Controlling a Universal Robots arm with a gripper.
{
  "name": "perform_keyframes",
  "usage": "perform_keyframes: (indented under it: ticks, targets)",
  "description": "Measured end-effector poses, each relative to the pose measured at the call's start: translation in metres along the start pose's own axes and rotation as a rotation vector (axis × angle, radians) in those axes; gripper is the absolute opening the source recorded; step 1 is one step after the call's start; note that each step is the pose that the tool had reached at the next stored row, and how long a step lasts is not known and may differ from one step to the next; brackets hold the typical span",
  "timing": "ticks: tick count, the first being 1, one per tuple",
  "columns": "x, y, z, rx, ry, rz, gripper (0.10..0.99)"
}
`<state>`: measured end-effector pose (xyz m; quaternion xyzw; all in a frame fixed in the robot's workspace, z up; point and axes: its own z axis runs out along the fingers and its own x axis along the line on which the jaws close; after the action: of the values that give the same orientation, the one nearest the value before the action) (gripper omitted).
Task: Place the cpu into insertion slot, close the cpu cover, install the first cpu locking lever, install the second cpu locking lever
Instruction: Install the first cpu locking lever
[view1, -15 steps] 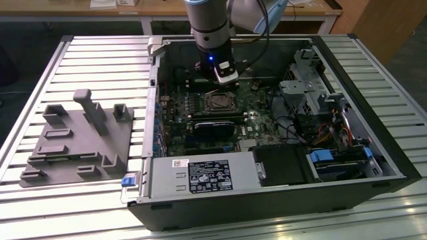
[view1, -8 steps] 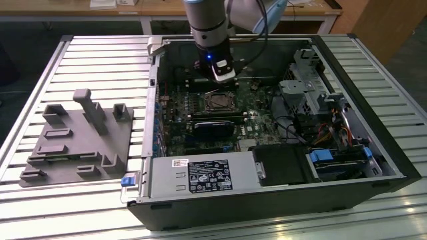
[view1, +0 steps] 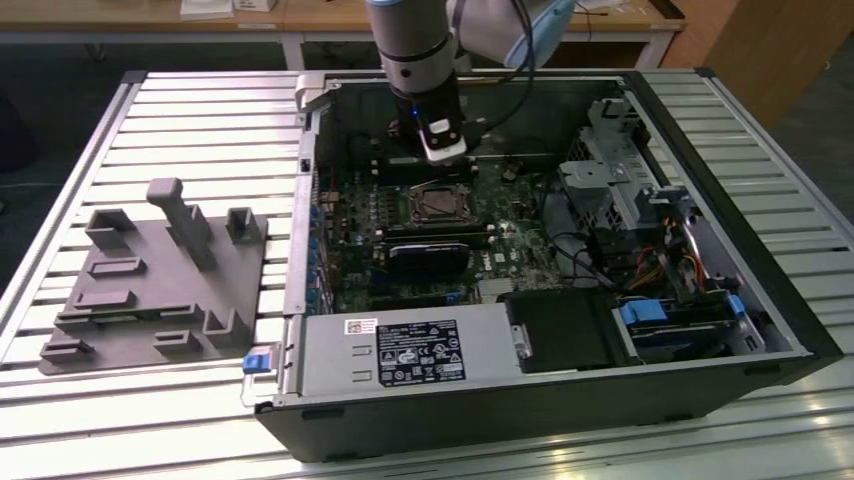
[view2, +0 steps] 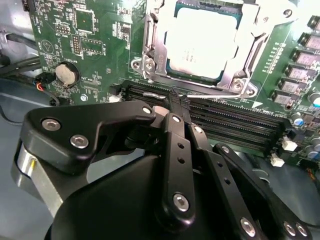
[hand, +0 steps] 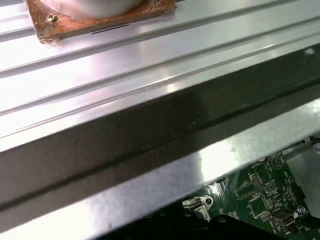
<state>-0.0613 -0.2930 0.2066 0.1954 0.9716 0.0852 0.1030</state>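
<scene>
Second wrist view showed the cpu (view2: 200, 42) seated in the insertion slot (view2: 141, 65), with the cpu cover (view2: 250, 40) lying flat over its edges. The jaws looked closed, their tips at the thin locking lever (view2: 215, 93) beside the memory slots (view2: 225, 120); whether they pinched it, I could not tell. In my judgement the lever needed a steady, slow push until it hooked. The arm (view1: 414, 50) stood nearly upright inside the computer case (view1: 747, 260), toward its far edge.
</scene>
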Motion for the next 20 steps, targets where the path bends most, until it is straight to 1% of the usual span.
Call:
perform_keyframes:
  ticks: [4,10,20]
  targets:
    - [0.0008,0.0008,0.0010,0.004,-0.0051,0.017,0.106]
    - [0.0013,0.0003,0.0040,0.016,-0.0158,0.043,0.106]
    - [0.0023,-0.0004,0.0089,0.028,-0.0283,0.087,0.106]
